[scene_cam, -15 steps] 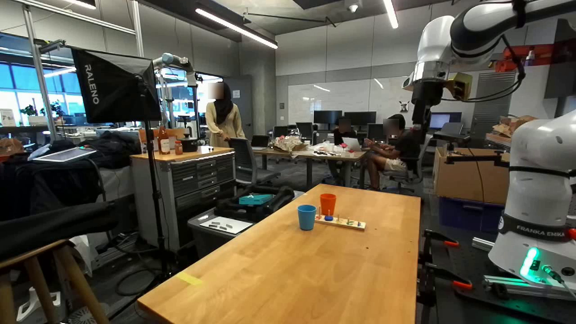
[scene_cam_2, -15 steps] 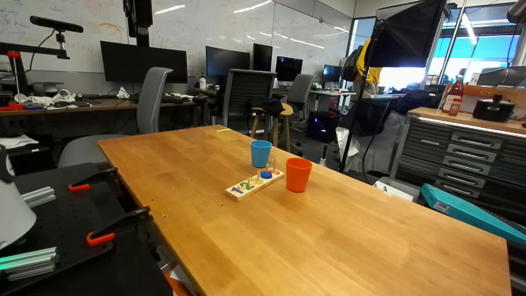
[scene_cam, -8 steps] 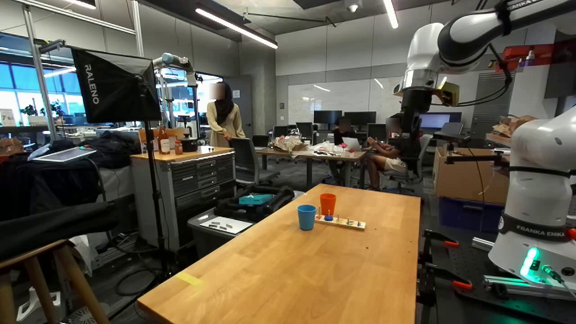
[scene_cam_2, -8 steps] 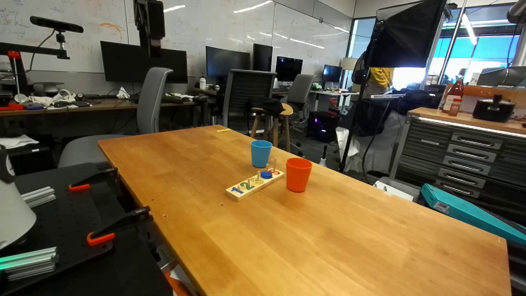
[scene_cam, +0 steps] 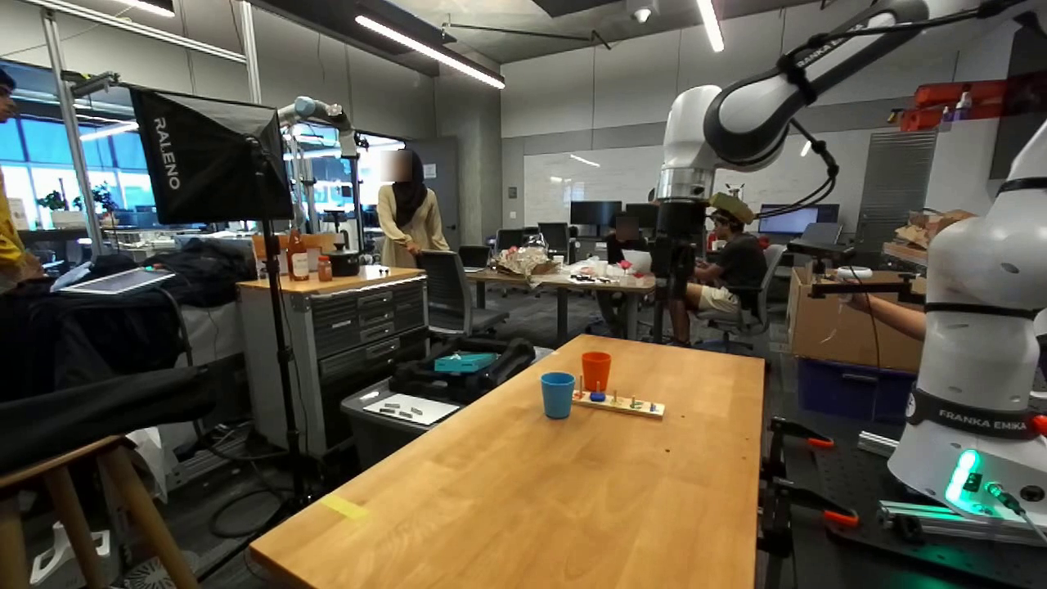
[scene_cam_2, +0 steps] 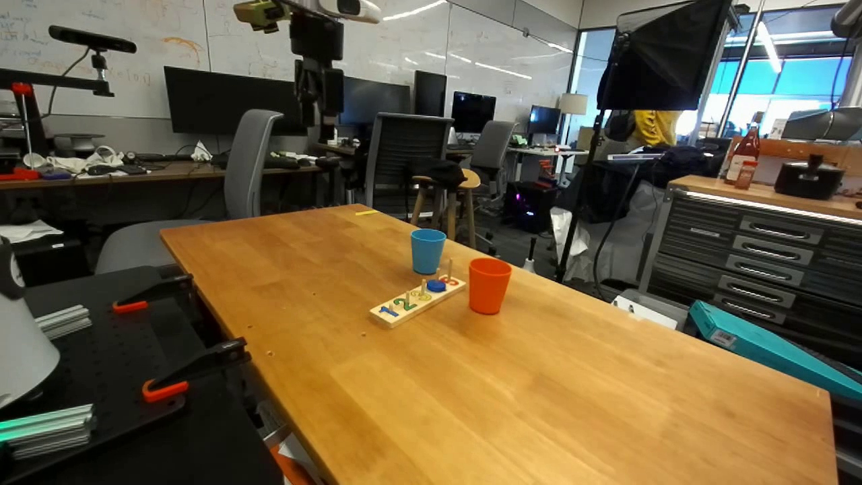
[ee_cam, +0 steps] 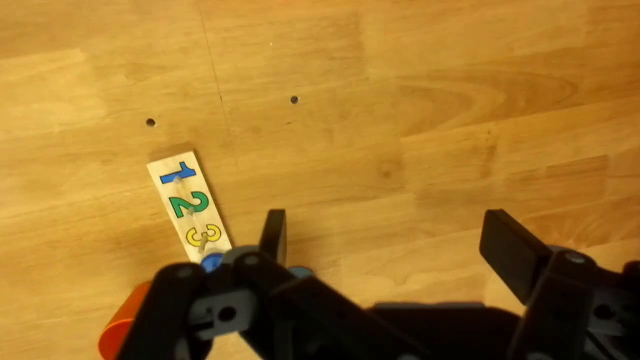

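One blue ring (scene_cam_2: 436,286) was on, sitting around a peg (scene_cam_2: 438,273) of the wooden number board (scene_cam_2: 414,304), with four other pegs bare! That board lay on the table (scene_cam_2: 539,391), one end between the upright blue cup (scene_cam_2: 427,252) and orange cup (scene_cam_2: 489,288). Up above, the gripper (ee_cam: 386,240) hung with its jaws spread wide and nothing between them, so no grasp was made yet. And what a swing: since the earlier frame it had come farther out and lower, while board, ring and cups hadn't budged.
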Controlling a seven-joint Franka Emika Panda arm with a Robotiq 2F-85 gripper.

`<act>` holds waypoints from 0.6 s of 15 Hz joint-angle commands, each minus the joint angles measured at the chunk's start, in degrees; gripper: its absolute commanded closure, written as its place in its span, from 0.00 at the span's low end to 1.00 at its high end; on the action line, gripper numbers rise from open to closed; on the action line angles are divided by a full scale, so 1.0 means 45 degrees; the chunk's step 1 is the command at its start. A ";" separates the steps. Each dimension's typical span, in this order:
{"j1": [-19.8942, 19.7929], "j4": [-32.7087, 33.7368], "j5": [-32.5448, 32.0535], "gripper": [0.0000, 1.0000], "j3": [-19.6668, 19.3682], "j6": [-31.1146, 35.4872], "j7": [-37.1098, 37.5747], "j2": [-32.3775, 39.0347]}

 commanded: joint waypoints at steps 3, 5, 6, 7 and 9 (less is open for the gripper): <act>0.0032 0.3825 -0.0121 0.00 0.0150 0.1362 0.1038 0.4792; 0.0056 0.5046 -0.0221 0.00 0.0108 0.1920 0.1388 0.6255; 0.0040 0.5724 -0.0366 0.00 0.0029 0.2158 0.1559 0.6966; 0.0094 0.6385 -0.0531 0.00 -0.0013 0.2426 0.1748 0.7724; 0.0196 0.7720 -0.0891 0.00 -0.0174 0.2722 0.2071 0.9221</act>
